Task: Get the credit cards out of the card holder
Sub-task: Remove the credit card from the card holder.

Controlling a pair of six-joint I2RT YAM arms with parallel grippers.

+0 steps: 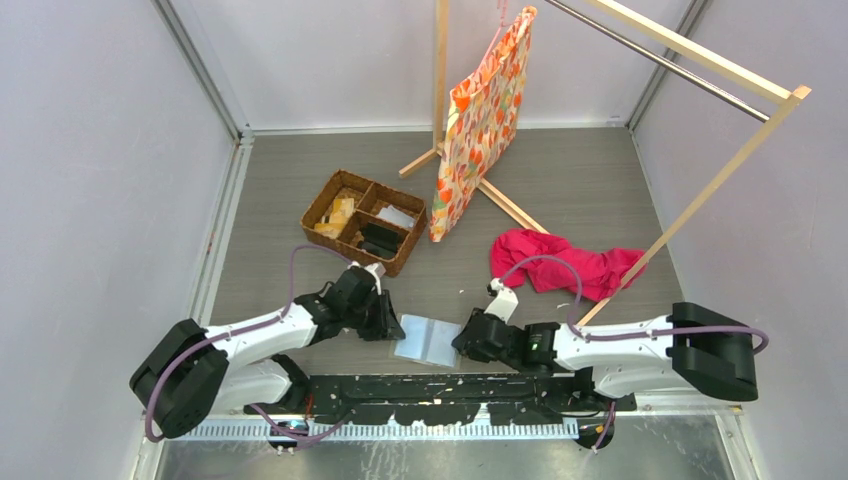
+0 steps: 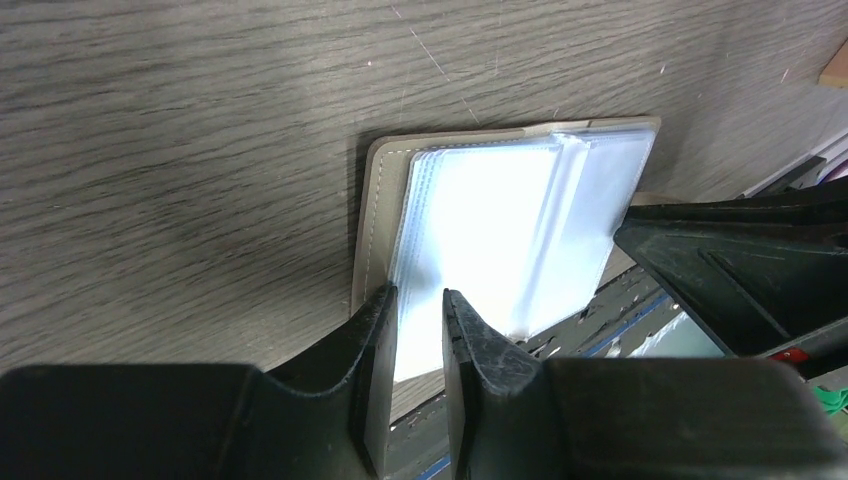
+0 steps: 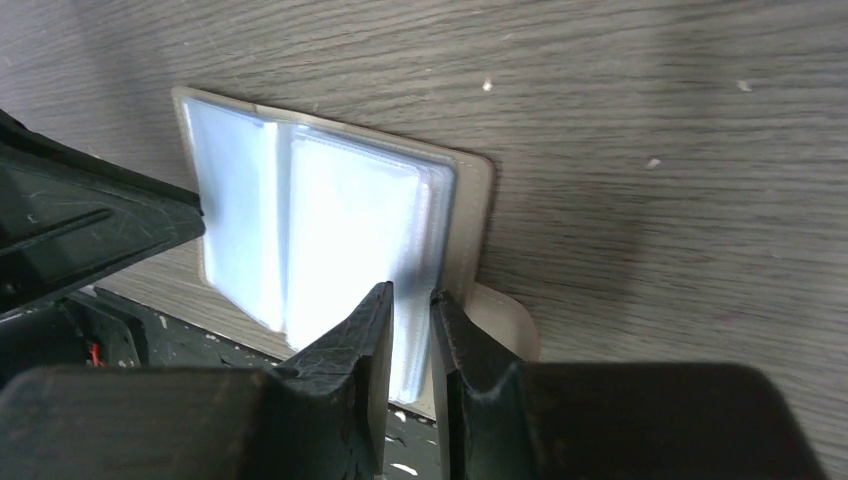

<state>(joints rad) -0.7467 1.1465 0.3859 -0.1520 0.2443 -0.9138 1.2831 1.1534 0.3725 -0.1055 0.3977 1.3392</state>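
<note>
at the near edge of the worktop [image 1: 560,200], between my two arms, the card holder [image 1: 427,340] lies spread open and flat, pale blue clear sleeves [image 2: 480,230] facing up and the grey-olive cover [image 2: 375,220] showing as a thin border around them. the left claw [image 1: 392,325] sits at its left edge and the right claw [image 1: 462,340] at its right edge, so the opening step looks done. from the left wrist view, the left claw's fingers are drawn nearly together with only a slim gap, the edge of a sleeve leaf showing in that gap; i read it as pinched on the card holder, though the glare makes contact hard to confirm. the right wrist view shows the same picture: fingers almost closed, the stack of sleeves running into the narrow slot between them, the cover edge passing under one finger. as for the credit cards, i see none lying loose beside the holder, and the sleeves are blown out white, so i cannot tell how many cards sit inside or whether one is part-way out. my judgement is that the task is early: holder open and held at both sides, every card yet to be drawn out and set down.
</note>
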